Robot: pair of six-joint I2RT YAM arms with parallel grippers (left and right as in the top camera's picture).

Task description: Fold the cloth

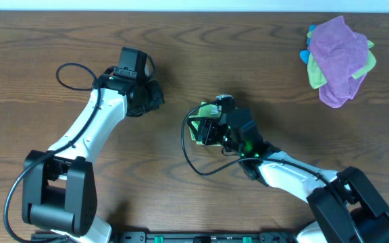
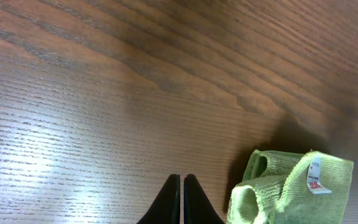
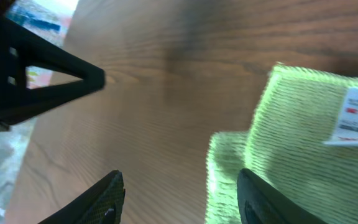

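Observation:
The lime-green cloth (image 1: 199, 124) lies folded into a small bundle at the table's middle, mostly hidden under my right gripper in the overhead view. In the left wrist view the cloth (image 2: 291, 190) shows its white tag on top. In the right wrist view the cloth (image 3: 303, 130) fills the right side. My right gripper (image 3: 179, 186) is open just above the cloth's left edge, one finger over the cloth, the other over bare wood. My left gripper (image 2: 182, 199) is shut and empty, apart from the cloth, to its left; it also shows in the overhead view (image 1: 152, 96).
A purple cloth (image 1: 336, 57) bunched with a duller yellow-green cloth (image 1: 316, 74) lies at the far right back of the wooden table (image 1: 59, 40). Cables loop beside both arms.

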